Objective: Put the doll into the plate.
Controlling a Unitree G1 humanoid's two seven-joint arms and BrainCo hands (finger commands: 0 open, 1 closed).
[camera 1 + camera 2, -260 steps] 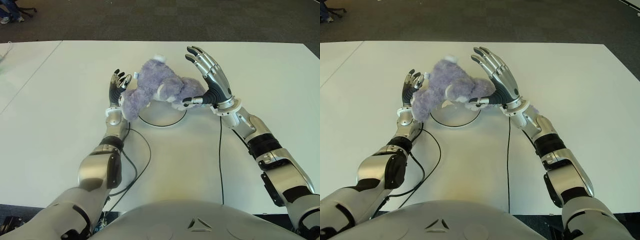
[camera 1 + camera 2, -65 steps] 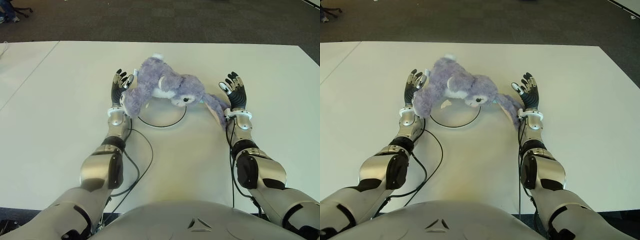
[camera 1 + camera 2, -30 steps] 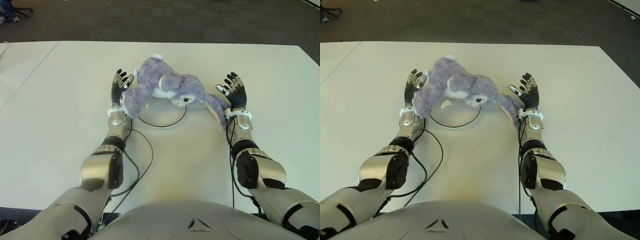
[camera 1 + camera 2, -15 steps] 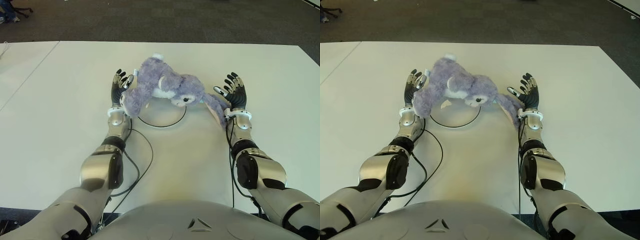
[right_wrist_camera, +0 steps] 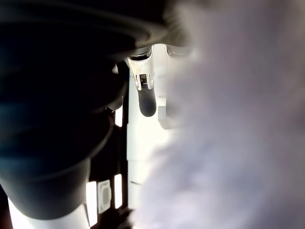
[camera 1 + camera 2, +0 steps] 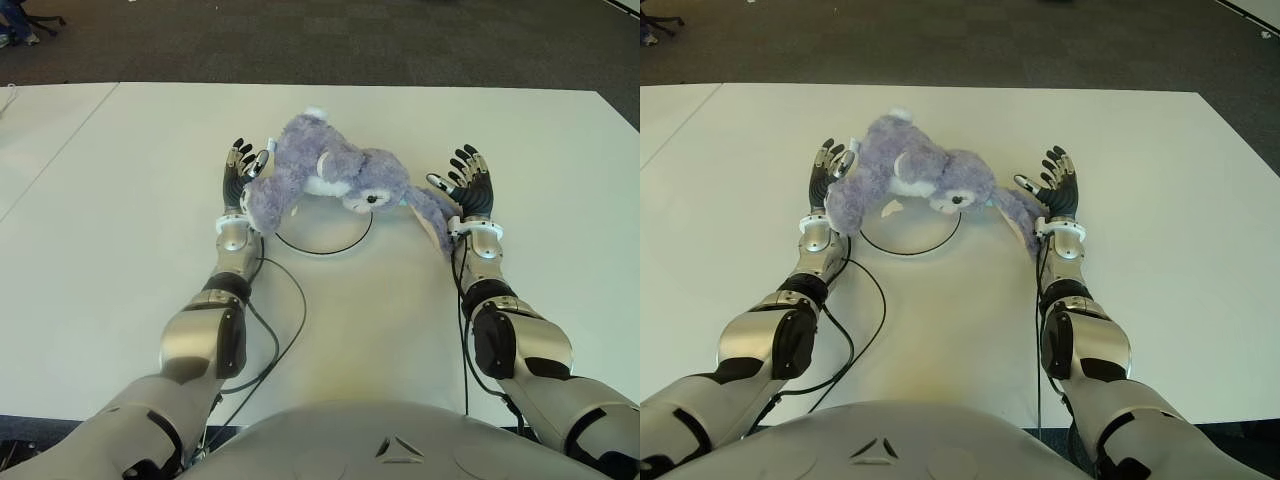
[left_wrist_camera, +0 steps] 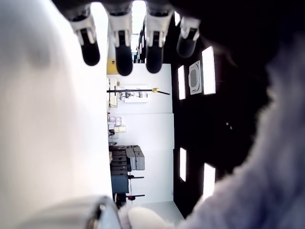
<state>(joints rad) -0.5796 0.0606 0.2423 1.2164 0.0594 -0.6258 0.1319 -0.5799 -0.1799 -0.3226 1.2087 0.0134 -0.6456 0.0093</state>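
- You had even, bright overhead light on the white table (image 6: 120, 220), with almost no glare on it.
- Around the doll (image 6: 330, 180) you saw only a soft, faint shadow close beneath it, toward the robot.
- Your eye views were sharp across the table; the floor beyond it lay dim.
- Your wrist views were harsh: the doll's fur (image 5: 238, 114) blurred and blown out, ceiling panels (image 7: 208, 69) glaring against black.
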